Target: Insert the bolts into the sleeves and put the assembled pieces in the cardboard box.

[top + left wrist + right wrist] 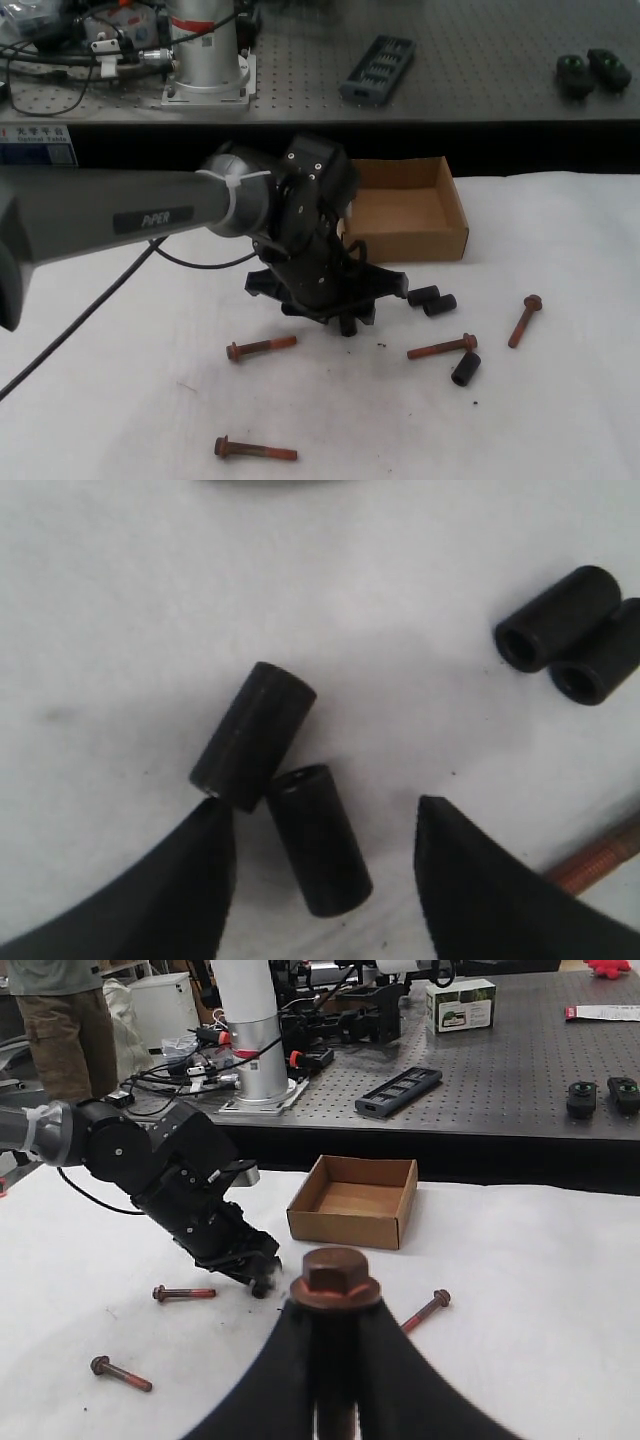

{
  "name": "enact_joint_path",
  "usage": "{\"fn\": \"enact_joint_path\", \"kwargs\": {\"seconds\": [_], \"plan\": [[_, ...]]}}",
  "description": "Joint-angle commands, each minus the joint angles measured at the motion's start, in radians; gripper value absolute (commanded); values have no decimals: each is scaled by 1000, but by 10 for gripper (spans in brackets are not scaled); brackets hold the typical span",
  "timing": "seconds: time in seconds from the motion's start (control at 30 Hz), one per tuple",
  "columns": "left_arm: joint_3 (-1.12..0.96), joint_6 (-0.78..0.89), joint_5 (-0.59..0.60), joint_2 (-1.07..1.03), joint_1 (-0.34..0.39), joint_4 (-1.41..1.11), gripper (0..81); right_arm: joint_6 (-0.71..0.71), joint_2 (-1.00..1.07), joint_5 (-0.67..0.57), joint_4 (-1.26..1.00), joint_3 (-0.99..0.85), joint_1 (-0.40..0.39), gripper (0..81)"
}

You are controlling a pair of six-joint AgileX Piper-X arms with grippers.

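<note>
White cloth (560, 420) covers the bench, and a grey perforated metal table (480, 60) stands behind it. Well to the left of the brown cardboard box (405, 243), on its arm-facing side, two rusty reddish hex-head bolts lie flat. One (260, 348) is closer to the box and the other (255, 449) is farther out from it.

Just in front of the box's left corner, the left gripper (320, 802) points down at the cloth with its black fingers (190, 890) spread apart. Two black cylindrical sleeves lie beneath it, meeting end to end at an angle. One (253, 735) is just past the fingertips and the other (318, 840) is in the gap between the fingers.

The box is open-topped, and its plain brown floor is in sight.

In front of the box's right corner, a pair of black sleeves (432, 299) lies side by side, touching. A single sleeve (465, 368) lies farther from the box, just beside the head of a third bolt (442, 348). A fourth bolt (524, 320) lies apart, beyond the line of the box's right wall.

The right gripper (335, 1310) is well apart from the box and faces it across the cloth. Its fingers are pressed together on the shank of a rusty bolt (335, 1278), whose hexagonal head sticks out past the tips.
</note>
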State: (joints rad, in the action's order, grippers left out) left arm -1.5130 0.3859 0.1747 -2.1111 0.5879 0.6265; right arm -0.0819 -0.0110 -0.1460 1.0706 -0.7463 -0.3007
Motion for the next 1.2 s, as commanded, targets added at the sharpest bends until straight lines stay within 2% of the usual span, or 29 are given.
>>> {"fn": "enact_joint_path", "kwargs": {"seconds": [0.0, 0.27, 0.33, 0.47, 0.57, 0.77, 0.83, 1.17], "plan": [[-15, 12, -13, 1, 4, -11, 393, 14, 11, -6, -3, -2, -5, 54], [-15, 20, -6, -73, 5, 1, 393, 14, 11, -29, -1, -2, -5, 54], [-15, 33, 48, -83, 2, -17, 393, 14, 11, -29, 1, -2, -5, 54], [-15, 38, 31, -84, 4, -34, 384, 14, 11, -29, 0, -2, -24, 54], [-17, 51, 32, -84, 5, -41, 313, 14, 11, -29, 0, -2, -41, 54], [-17, 47, 39, -84, 5, -36, 67, 15, 11, -26, 0, -2, -51, 54], [-17, 30, 44, -84, 5, -31, 7, 15, 11, -21, 0, -2, -51, 54], [-21, 18, 240, -76, 5, -27, 6, 15, 11, -21, 0, -2, -51, 54]]}}
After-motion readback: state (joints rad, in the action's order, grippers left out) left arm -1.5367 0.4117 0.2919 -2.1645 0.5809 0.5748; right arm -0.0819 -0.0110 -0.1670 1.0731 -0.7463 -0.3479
